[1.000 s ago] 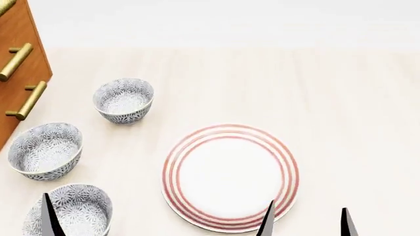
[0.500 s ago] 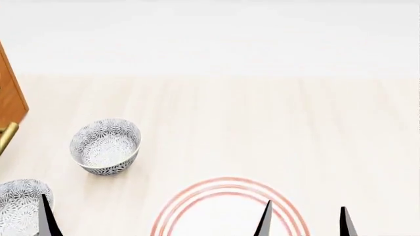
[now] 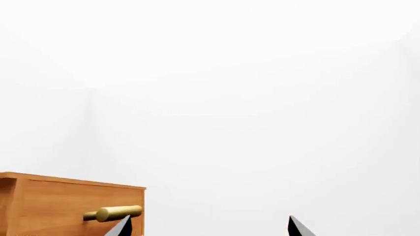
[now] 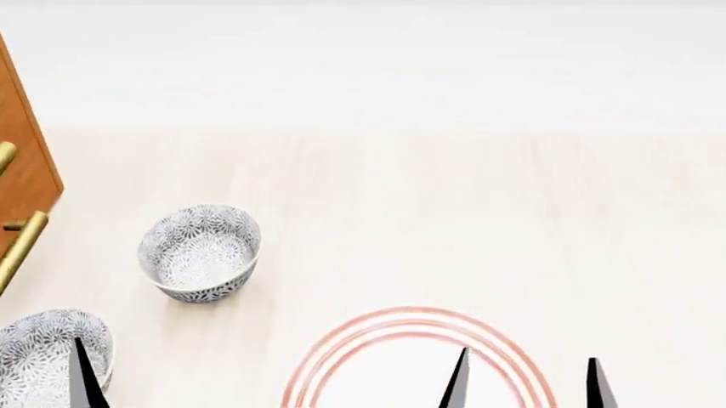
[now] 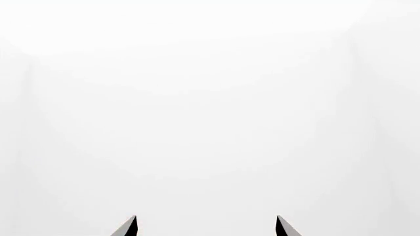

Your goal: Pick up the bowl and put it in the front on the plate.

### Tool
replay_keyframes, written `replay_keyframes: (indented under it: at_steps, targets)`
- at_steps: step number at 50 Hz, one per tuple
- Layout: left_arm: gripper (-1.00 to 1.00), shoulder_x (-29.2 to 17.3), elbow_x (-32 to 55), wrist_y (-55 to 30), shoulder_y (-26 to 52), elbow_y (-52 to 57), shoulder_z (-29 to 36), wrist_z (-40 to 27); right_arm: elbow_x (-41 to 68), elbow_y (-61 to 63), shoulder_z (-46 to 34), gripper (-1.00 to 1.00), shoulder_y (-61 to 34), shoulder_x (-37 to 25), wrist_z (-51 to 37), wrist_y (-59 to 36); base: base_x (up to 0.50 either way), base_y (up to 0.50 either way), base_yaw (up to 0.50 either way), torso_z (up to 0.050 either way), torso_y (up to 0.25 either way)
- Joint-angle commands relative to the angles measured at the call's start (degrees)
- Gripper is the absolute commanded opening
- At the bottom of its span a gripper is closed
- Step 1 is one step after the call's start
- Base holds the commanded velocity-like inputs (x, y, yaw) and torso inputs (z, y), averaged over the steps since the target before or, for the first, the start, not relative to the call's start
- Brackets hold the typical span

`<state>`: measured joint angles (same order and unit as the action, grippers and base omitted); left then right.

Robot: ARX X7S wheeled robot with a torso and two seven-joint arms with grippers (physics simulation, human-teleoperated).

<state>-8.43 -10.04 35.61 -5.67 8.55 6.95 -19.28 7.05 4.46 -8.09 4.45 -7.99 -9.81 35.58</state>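
Note:
Two patterned bowls look alike in the head view. One bowl (image 4: 201,252) stands whole at the left. The other bowl (image 4: 48,357) is cut by the lower left corner. The red-ringed plate (image 4: 392,336) shows only its far rim at the bottom edge. One fingertip (image 4: 82,382) of my left gripper (image 3: 210,228) rises in front of the lower-left bowl. My right gripper (image 4: 528,384) (image 5: 206,227) hangs over the plate's right side. Both grippers are open, their tips wide apart and nothing between them.
A wooden drawer cabinet (image 4: 25,166) (image 3: 66,206) with brass handles (image 4: 20,246) (image 3: 113,213) stands at the left edge, close to the bowls. The pale wood tabletop (image 4: 477,221) runs back to a white wall. Both wrist views face that wall.
The head view tilted up, so bowls and plate slid down the picture and the nearest bowl left it; then the scene shifted slightly right. The gripper tips kept their places in the picture.

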Motion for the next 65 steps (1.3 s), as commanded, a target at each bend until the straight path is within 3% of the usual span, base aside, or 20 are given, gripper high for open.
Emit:
replay_keyframes:
  at_steps: [1, 20, 41, 65]
  targets:
    - [1.0, -0.63, 0.13, 0.02, 0.22, -0.36, 0.51, -0.66, 0.02, -0.17, -0.79, 1.0, -0.08, -0.45, -0.3, 0.66, 0.0, 0.5, 0.0, 0.0, 0.0]
    - [1.0, -1.33, 0.48, -0.53, 0.4, -0.46, 1.21, -1.6, 0.27, -0.2, -1.42, 1.0, -0.35, -1.11, -1.35, 0.31, 0.0, 0.5, 0.0, 0.0, 0.0]
    - [1.0, -2.13, 0.02, -0.89, 0.47, -0.31, 2.13, -2.39, 1.1, -0.69, -2.22, 1.0, -0.48, -1.74, -2.1, 0.45, 0.0, 0.01, 0.0, 0.0, 0.0]
    - [1.0, -2.93, 0.47, -1.12, 0.67, -0.39, 2.98, -3.3, 1.62, -0.57, -3.11, 1.0, -0.79, -2.54, -2.9, -0.25, 0.0, 0.0, 0.0, 0.0, -0.212]
